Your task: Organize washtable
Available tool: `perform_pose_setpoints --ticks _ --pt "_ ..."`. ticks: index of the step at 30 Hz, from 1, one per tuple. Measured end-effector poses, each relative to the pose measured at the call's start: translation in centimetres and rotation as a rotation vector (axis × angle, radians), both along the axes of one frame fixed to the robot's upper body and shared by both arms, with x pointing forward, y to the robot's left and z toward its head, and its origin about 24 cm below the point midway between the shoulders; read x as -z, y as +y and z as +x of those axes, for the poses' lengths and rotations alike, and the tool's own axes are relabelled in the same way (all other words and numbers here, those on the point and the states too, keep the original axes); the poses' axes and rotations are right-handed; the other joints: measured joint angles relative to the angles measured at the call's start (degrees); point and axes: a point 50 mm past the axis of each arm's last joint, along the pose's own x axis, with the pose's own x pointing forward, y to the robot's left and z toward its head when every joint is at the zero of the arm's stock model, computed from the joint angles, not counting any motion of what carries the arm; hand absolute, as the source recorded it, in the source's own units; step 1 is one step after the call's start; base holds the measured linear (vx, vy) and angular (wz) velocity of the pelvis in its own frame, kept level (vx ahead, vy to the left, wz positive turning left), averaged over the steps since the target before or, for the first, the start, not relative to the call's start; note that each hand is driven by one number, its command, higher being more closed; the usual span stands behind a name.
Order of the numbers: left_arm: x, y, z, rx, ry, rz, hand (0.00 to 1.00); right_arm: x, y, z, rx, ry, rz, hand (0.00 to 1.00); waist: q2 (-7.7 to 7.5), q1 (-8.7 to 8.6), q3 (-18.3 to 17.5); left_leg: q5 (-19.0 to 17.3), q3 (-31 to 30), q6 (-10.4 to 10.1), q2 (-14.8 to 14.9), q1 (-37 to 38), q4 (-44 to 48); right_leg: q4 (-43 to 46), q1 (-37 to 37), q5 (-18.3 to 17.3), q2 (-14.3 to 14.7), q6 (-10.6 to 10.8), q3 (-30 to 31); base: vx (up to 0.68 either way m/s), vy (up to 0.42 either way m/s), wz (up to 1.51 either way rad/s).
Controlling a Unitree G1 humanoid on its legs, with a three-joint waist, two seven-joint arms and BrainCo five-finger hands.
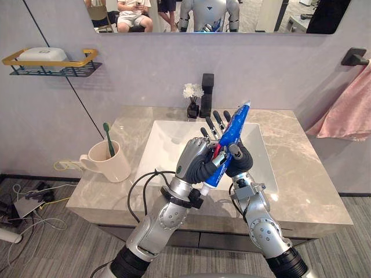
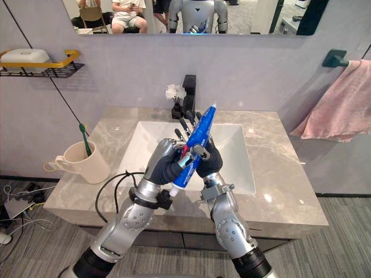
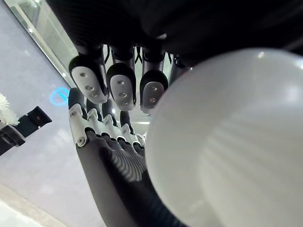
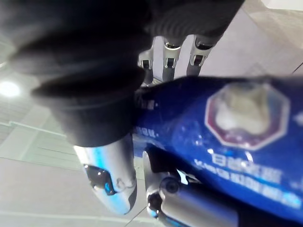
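Note:
A blue toothpaste tube point(image 1: 235, 130) is held tilted above the white sink basin point(image 1: 165, 145), its white cap point(image 3: 227, 142) pointing down toward me. My left hand point(image 1: 194, 159) is curled round the tube's lower part near the cap. My right hand point(image 1: 240, 160) holds the tube from the other side. Its thumb is pressed across the blue body point(image 4: 227, 123) and its fingers point(image 1: 215, 123) stand straight up behind it. A beige mug point(image 1: 113, 162) with a green toothbrush point(image 1: 108, 139) stands on the counter at the left.
A black faucet point(image 1: 206, 95) and a small vase of white flowers point(image 1: 192, 99) stand behind the basin. A wall shelf point(image 1: 55, 65) with a white box hangs at the upper left. A pink towel point(image 1: 348, 110) hangs at the right. The mirror reflects seated people.

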Motion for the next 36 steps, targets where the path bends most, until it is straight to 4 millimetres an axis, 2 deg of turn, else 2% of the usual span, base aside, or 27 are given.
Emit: perform_pose_setpoints --ticks 8,9,33,34,36 --pt "0.7 -0.2 -0.1 0.014 0.013 0.027 1.00 -0.5 0.1 0.2 -0.007 -0.022 -0.002 0.00 -0.75 0.04 0.33 0.25 -0.07 0.03 -0.01 0.14 -0.18 0.03 0.04 0.24 0.00 -0.34 -0.03 -0.03 -0.014 0.00" --pt "0.8 -0.1 -0.1 0.015 0.014 0.031 1.00 -0.5 0.1 0.2 -0.007 -0.022 -0.003 1.00 -0.75 0.04 0.34 0.26 -0.06 0.03 -0.02 0.14 -0.18 0.02 0.02 0.28 0.00 -0.39 -0.01 0.00 0.000 0.00" --pt "2.0 0.3 0.1 0.017 0.028 0.055 1.00 -0.4 -0.1 0.4 0.004 -0.017 -0.032 1.00 -0.83 0.07 0.26 1.88 0.02 0.04 -0.19 0.15 -2.22 -0.01 -0.91 0.88 0.09 -0.34 0.18 -0.01 -0.005 0.00" --pt "1.9 0.4 0.1 0.014 0.026 0.053 0.00 -0.4 0.0 0.4 0.004 -0.017 -0.031 1.00 -0.83 0.09 0.26 1.91 0.01 0.03 -0.19 0.15 -2.22 -0.01 -0.91 0.92 0.08 -0.32 0.18 -0.03 -0.009 0.00" --pt "1.9 0.6 0.1 0.010 0.024 0.049 0.00 -0.6 0.0 0.4 0.003 -0.025 -0.031 1.00 -0.82 0.02 0.26 1.93 0.01 0.02 -0.19 0.17 -2.22 -0.01 -0.92 0.94 0.08 -0.31 0.20 -0.03 -0.012 -0.01"
